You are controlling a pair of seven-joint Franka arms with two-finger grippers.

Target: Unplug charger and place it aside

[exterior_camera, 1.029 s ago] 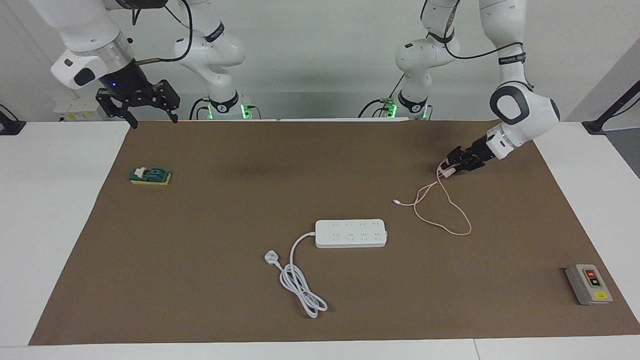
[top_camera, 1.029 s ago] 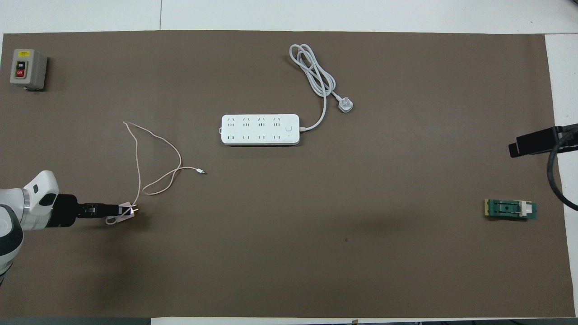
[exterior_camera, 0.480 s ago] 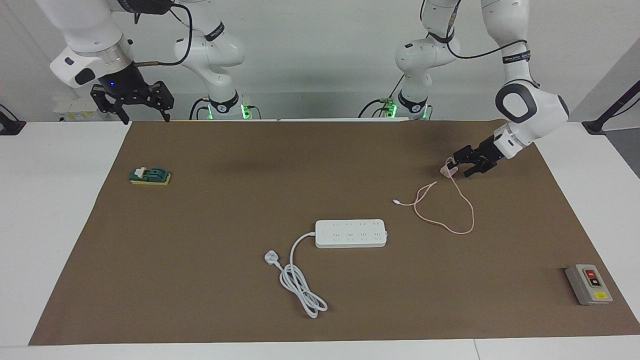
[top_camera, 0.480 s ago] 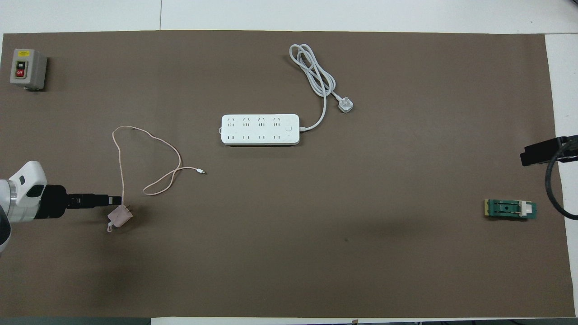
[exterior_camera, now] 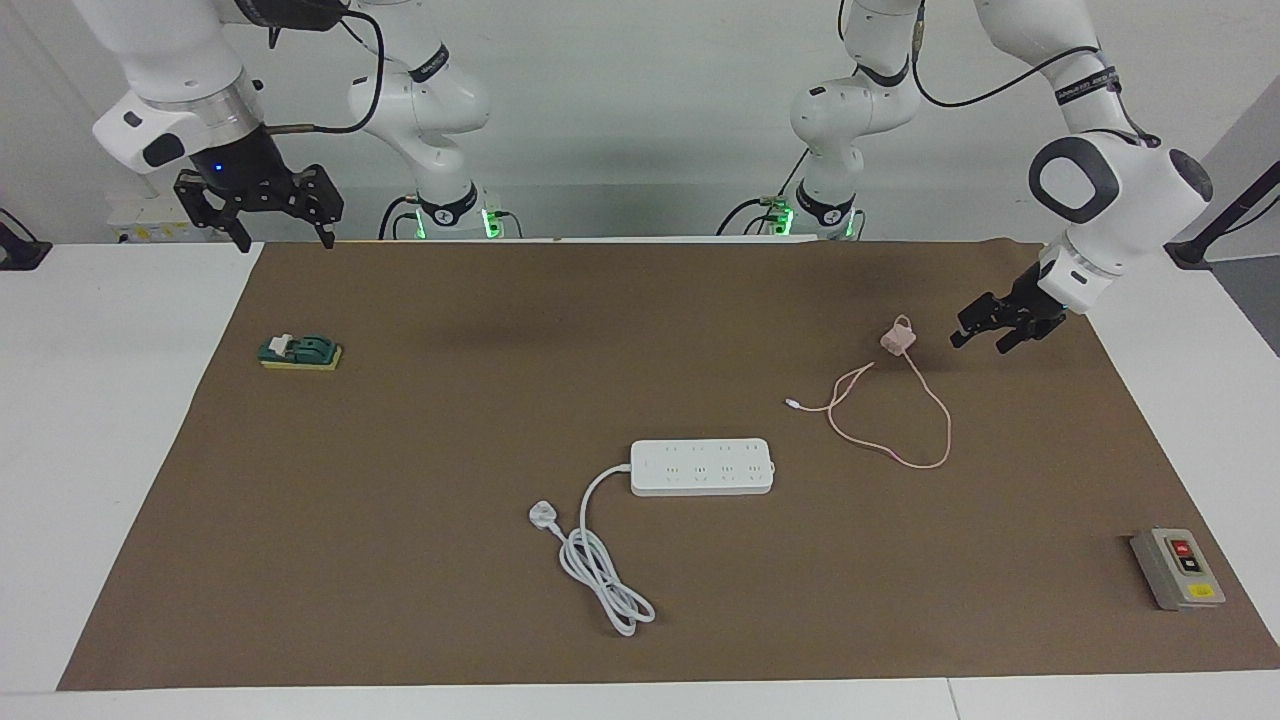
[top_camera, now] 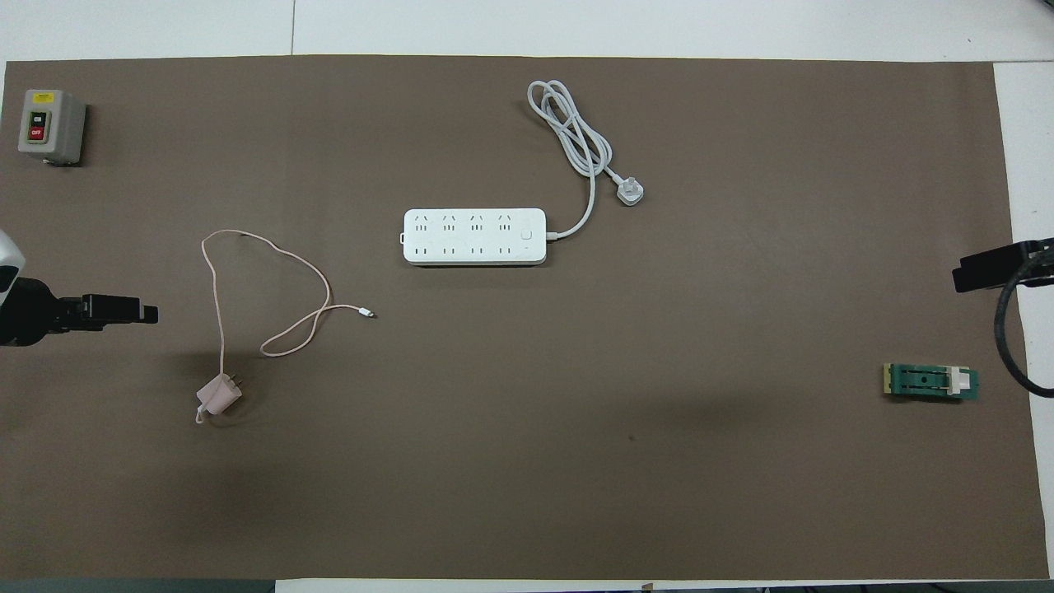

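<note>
Since a second ago my left tool (exterior_camera: 985,337) has let go of the charger (exterior_camera: 897,339) and drawn back toward its own end of the counter (exterior_camera: 640,560); its fingers stand apart, holding nothing. I see the charger lying unplugged on the brown mat (top_camera: 527,461), at roughly eight o'clock from the power strip (top_camera: 474,236) in the overhead view, its pink cable (top_camera: 272,284) looped toward the strip. My right tool (exterior_camera: 272,215) waits raised over the mat's edge at its own end, fingers spread.
</note>
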